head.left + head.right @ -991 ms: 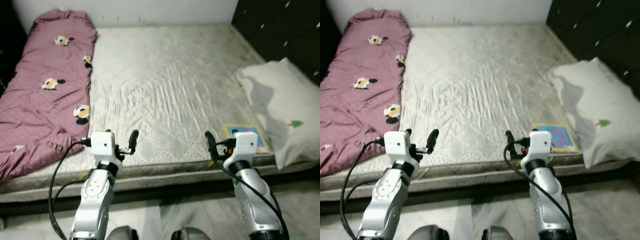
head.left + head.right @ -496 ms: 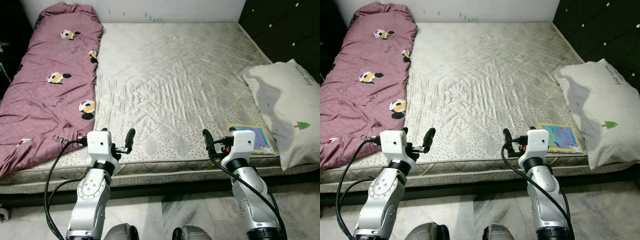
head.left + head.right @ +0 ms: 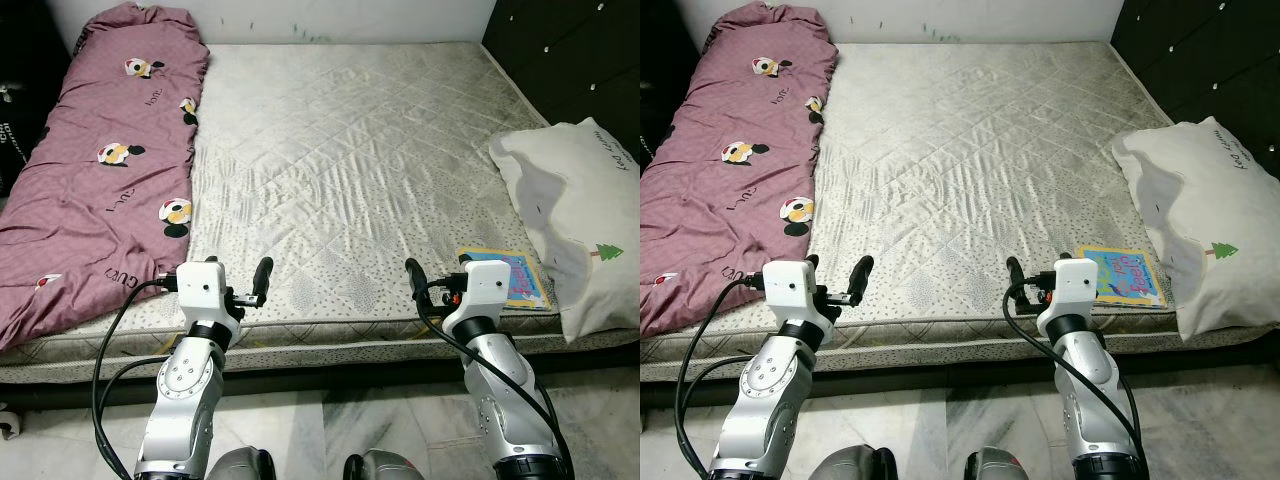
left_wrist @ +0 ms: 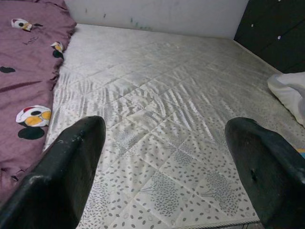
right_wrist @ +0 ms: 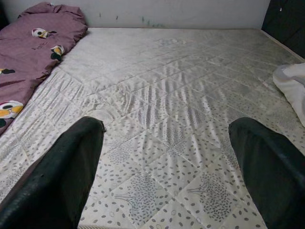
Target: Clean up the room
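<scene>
On the bare mattress (image 3: pixel 350 170) we see a purple quilt (image 3: pixel 90 170) along its left side, a white pillow (image 3: pixel 575 220) at its right edge, and a colourful book (image 3: pixel 505 280) just beside the pillow, near the front edge. Our left gripper (image 4: pixel 162 171) and right gripper (image 5: pixel 167 167) both hover over the mattress's front edge, fingers spread wide apart, holding nothing. A dark headboard stands beyond the pillow.

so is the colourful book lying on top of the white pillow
No, the book lies flat on the mattress near its front edge, beside the pillow, not on it.
</scene>
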{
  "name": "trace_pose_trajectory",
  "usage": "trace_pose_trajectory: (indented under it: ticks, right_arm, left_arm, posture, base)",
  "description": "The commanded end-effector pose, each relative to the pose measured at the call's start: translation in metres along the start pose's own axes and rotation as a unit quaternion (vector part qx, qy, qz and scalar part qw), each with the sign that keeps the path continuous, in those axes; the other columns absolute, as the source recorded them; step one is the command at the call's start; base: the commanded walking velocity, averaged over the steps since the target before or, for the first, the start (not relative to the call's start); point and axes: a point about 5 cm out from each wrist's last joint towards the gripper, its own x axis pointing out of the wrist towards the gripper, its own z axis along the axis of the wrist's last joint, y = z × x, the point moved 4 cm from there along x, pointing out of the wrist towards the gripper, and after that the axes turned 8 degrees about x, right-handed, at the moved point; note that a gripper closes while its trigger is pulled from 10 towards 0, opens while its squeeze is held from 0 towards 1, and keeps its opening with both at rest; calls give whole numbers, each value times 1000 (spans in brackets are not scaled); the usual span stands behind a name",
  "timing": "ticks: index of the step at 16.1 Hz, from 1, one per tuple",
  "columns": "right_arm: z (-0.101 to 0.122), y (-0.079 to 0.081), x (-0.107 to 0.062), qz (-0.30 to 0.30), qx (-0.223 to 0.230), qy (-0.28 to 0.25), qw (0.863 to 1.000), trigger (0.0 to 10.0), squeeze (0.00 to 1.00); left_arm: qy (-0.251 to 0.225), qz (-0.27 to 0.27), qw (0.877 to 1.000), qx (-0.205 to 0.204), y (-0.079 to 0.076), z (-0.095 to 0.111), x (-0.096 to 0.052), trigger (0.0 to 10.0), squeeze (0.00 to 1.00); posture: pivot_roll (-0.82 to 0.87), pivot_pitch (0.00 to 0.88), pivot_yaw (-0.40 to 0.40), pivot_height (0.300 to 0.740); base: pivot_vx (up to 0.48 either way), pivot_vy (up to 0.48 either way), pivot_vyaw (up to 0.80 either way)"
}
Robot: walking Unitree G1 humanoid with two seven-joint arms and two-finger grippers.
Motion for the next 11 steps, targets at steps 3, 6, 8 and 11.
trace_pose_trajectory:
  ticks: [3,6,8,11]
  right_arm:
    - [4,-1,1,-1,-1,-6,1000,10000,0]
    - [4,-1,1,-1,-1,-6,1000,10000,0]
    - [6,0,-1,0,-10,-13,1000,10000,0]
    - [6,0,-1,0,-11,-13,1000,10000,0]
  left_arm:
    - [-1,1,1000,0,0,0,-1,10000,0]
    - [-1,1,1000,0,0,0,-1,10000,0]
    - [-3,-2,1000,5,0,-1,-2,10000,0]
    - [-11,-12,1000,3,-3,2,-2,10000,0]
  posture:
    - [-41,63,-15,740]
    - [-41,63,-15,740]
    - [-45,70,-11,740]
    - [-46,70,-12,740]
  base:
    - [0,0,0]
    - [0,0,0]
    - [0,0,0]
    - [194,0,0]
